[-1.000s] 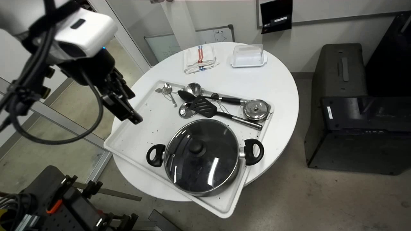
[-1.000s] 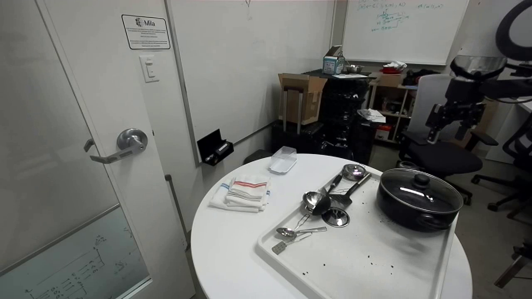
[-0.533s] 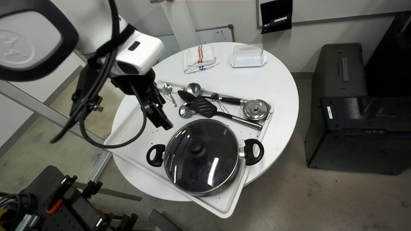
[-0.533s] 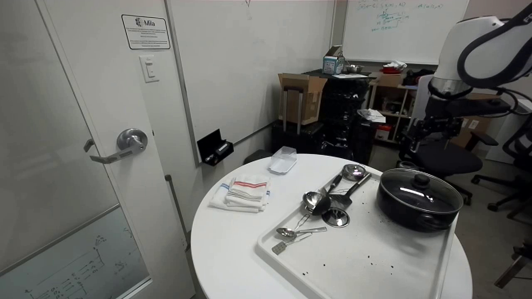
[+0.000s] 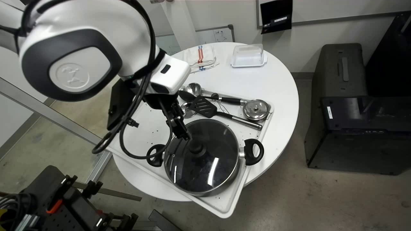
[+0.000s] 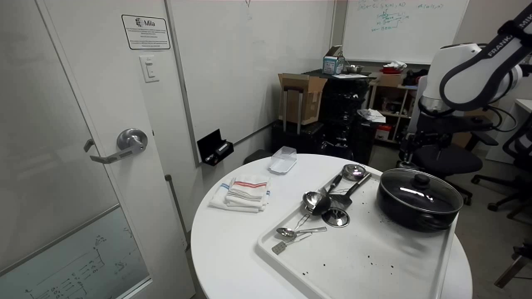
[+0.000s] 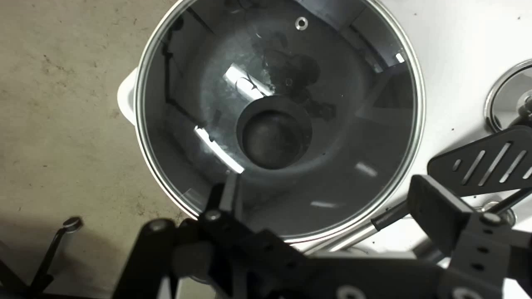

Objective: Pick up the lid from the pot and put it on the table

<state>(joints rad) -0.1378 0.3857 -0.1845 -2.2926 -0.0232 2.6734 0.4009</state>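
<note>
The clear glass lid (image 5: 218, 160) with its metal rim and black knob (image 5: 196, 147) sits on the black pot (image 6: 399, 214). The lid also shows in an exterior view (image 6: 432, 197) and fills much of the wrist view (image 7: 357, 120). The pot stands on a tray on the round white table (image 5: 273, 80). My gripper (image 7: 326, 182) is open and empty, its fingers wide apart. In an exterior view the gripper (image 5: 186, 136) appears above the lid, beside the knob. In an exterior view the gripper (image 6: 407, 155) is just behind the pot's rim, partly hidden. No contact with the lid shows.
The pale tray (image 6: 361, 257) holds a slotted black spatula (image 5: 204, 106), a ladle, spoons and a small metal pot (image 5: 256, 109) near the big pot. Folded towels (image 6: 245, 193) and a clear plastic box (image 5: 248, 56) lie on the table beyond the tray.
The arm has moved from beside the table to over the pot and come lower. The gripper is now close to the lid's knob. The lid and pot have not moved.
</note>
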